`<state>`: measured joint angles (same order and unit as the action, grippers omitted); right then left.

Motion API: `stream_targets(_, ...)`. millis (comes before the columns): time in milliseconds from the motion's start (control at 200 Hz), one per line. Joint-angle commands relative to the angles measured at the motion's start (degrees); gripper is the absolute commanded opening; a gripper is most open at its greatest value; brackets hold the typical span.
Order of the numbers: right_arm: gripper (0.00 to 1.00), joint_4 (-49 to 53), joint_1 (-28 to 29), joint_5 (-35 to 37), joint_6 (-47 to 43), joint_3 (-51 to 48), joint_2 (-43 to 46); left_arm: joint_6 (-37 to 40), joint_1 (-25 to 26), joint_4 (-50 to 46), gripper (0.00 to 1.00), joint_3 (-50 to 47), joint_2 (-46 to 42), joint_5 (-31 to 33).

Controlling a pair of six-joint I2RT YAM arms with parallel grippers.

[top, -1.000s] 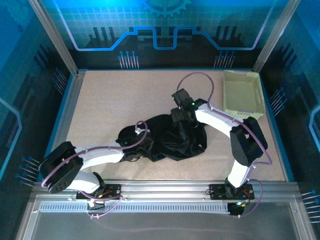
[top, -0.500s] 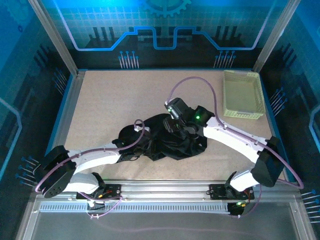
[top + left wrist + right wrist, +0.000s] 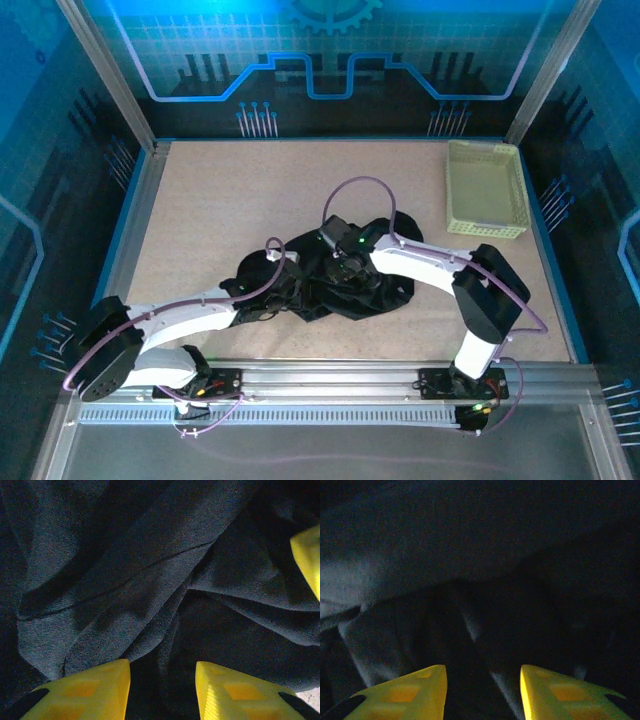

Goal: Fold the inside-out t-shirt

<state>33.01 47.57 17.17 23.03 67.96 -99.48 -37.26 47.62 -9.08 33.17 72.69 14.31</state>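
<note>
Lying crumpled, the soft black t-shirt (image 3: pixel 378 292) forms deep folds.

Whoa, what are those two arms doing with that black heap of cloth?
Two arms are working on folding a black t-shirt, which lies crumpled in the middle of the table. The left gripper and right gripper reach into the heap from opposite sides, fabric between their fingers; whether they pinch it isn't clear. No fold is made yet. A pale basket sits far right.
</note>
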Motion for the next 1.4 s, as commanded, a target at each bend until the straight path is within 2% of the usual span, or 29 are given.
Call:
stream_targets(0, 0.44, 0.2, 0.1, 4.5, -1.6, 2.2, -2.1, -0.7, -0.5, 0.1, 0.41, -0.9, -1.6, 1.2)
stream_targets(110, 0.39, 0.3, -0.1, 4.8, -2.0, 2.9, -4.0, -1.1, -1.0, 0.6, 0.43, -1.4, -2.6, 0.4)
stream_targets(270, 0.16, 0.4, 0.1, 5.8, -2.3, 2.8, -1.9, -1.3, -2.7, 0.9, 0.46, -1.7, -4.0, -1.8)
stream_targets(385, 0.07, 0.6, 1.7, 6.8, -3.5, 1.2, 4.9, -1.5, -5.3, 0.4, 0.47, -1.1, -5.0, -4.9)
stream_targets(475, 0.05, -0.3, 4.2, 7.8, -5.5, -1.7, 12.8, -1.7, -7.4, 1.1, 0.48, -0.7, -6.8, -8.3)
stream_targets(650, 0.00, -1.2, 8.4, 10.1, -6.8, -11.0, 24.0, -1.8, -8.2, 0.6, 0.49, 1.4, -7.4, -11.4)
stream_targets(715, 0.00, -3.1, 11.7, 12.0, -7.0, -16.7, 27.1, -2.1, -8.4, 0.0, 0.48, 2.3, -6.7, -12.5)
stream_targets(785, 0.00, -5.1, 15.1, 10.9, -5.8, -22.5, 29.1, -2.2, -8.4, 0.1, 0.47, 3.2, -5.5, -14.2)
stream_targets(971, 0.00, -5.7, 18.3, 9.0, 3.6, -28.2, 25.6, -1.4, -7.9, -1.9, 0.45, 6.5, -0.2, -16.3)
stream_targets(1086, 0.16, -5.3, 18.5, 10.1, 5.6, -27.8, 23.5, -0.7, -6.2, -3.0, 0.44, 8.5, 2.4, -15.7)
stream_targets(1126, 0.24, -4.6, 18.4, 10.8, 5.9, -27.0, 23.8, -0.5, -5.2, -3.6, 0.44, 9.3, 3.0, -15.1)
stream_targets(1221, 0.36, -3.0, 17.7, 10.9, 6.2, -24.7, 26.2, 0.5, -2.5, -5.3, 0.44, 11.5, 4.7, -12.8)
stream_targets(1396, 0.37, -3.0, 11.9, 7.5, 8.4, -23.9, 32.3, -1.0, -0.4, -4.1, 0.46, 13.0, 7.1, -11.9)
